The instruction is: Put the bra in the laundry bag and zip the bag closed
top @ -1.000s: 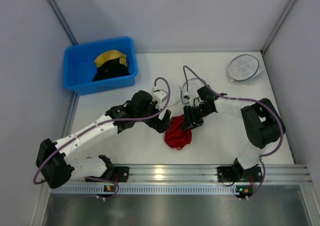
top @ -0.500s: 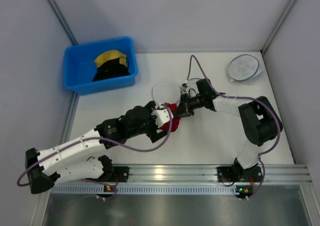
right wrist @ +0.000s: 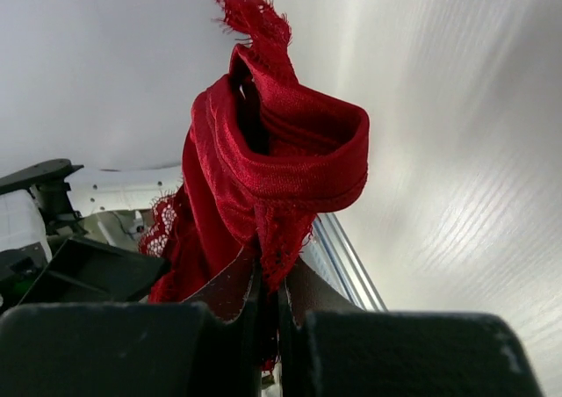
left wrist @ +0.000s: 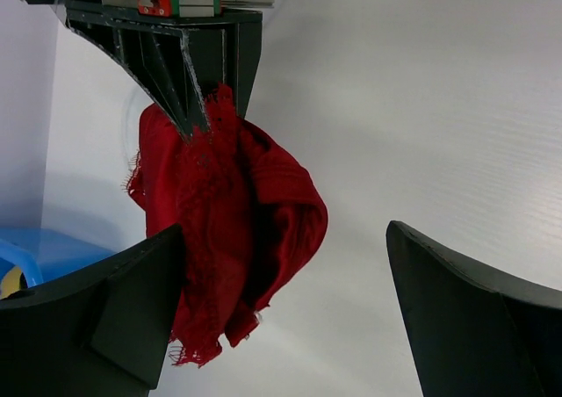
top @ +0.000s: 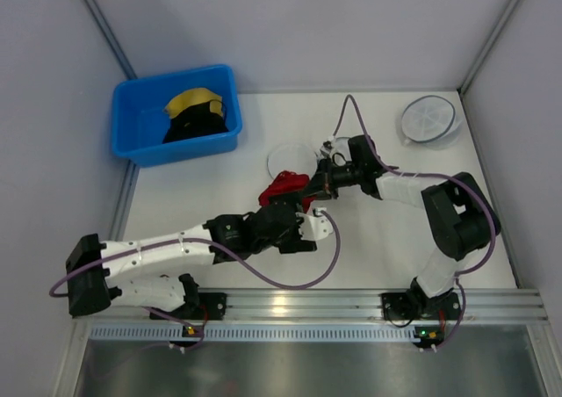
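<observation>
The red lacy bra [top: 285,186] hangs bunched above the table, and my right gripper [top: 309,189] is shut on its upper edge. In the right wrist view the fabric [right wrist: 281,169] rises out of the shut right gripper [right wrist: 270,278]. My left gripper [top: 283,209] sits just near of the bra, open. In the left wrist view the bra [left wrist: 228,239] dangles beside the left finger, inside the wide gap of the left gripper [left wrist: 283,230], which pinches nothing. The round white laundry bag [top: 290,158] lies on the table just behind the bra, partly hidden.
A blue bin [top: 132,125] at the back left holds a yellow garment [top: 191,101] and a black garment [top: 198,125]. A second round white mesh bag [top: 428,119] with a spoke pattern lies at the back right. The metal rail [top: 351,305] runs along the near edge.
My right gripper has shut on the bra and lifted it off the table toward the back left. The left gripper has turned almost on the spot and sits just near of the bra, still open.
</observation>
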`<state>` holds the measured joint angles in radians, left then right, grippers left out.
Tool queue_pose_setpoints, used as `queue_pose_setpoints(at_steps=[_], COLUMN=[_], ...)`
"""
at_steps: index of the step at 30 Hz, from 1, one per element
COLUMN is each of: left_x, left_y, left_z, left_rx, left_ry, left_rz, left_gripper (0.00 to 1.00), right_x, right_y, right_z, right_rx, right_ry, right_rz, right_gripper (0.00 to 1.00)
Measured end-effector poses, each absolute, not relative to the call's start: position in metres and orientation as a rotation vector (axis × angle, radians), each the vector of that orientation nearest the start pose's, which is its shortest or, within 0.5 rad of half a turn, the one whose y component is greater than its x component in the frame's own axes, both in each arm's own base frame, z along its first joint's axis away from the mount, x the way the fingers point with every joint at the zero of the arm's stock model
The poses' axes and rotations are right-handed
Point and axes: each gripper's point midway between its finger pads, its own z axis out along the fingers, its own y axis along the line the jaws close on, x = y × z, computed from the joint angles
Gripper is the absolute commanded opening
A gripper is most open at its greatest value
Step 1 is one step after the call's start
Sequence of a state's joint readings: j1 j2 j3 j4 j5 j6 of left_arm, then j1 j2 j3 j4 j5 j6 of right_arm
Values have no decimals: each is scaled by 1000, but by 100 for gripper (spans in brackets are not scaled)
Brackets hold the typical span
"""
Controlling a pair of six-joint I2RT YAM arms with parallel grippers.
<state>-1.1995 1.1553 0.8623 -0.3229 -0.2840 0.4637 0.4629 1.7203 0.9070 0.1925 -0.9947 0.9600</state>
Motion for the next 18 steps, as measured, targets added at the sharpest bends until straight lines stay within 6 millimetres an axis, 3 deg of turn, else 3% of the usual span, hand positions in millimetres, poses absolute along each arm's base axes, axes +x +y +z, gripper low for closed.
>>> queue_pose_setpoints(at_steps=[9, 16, 18], left_x=[209, 224, 228], left_y=[-287, -285, -284], left_z=[161, 157, 157], left_rx=[1504, 1506, 1494], left_ry=[1555, 1530, 1533], left_rz=[91, 211, 227], left_gripper=[98, 51, 26], right_x=[256, 248, 246], right_y=[317, 316, 316], right_z=[151, 162, 165], right_rx=[5, -14, -34], right_ry=[2465, 2447, 2439], right_rz=[1889, 1939, 1940], right_gripper=[0, 0, 0])
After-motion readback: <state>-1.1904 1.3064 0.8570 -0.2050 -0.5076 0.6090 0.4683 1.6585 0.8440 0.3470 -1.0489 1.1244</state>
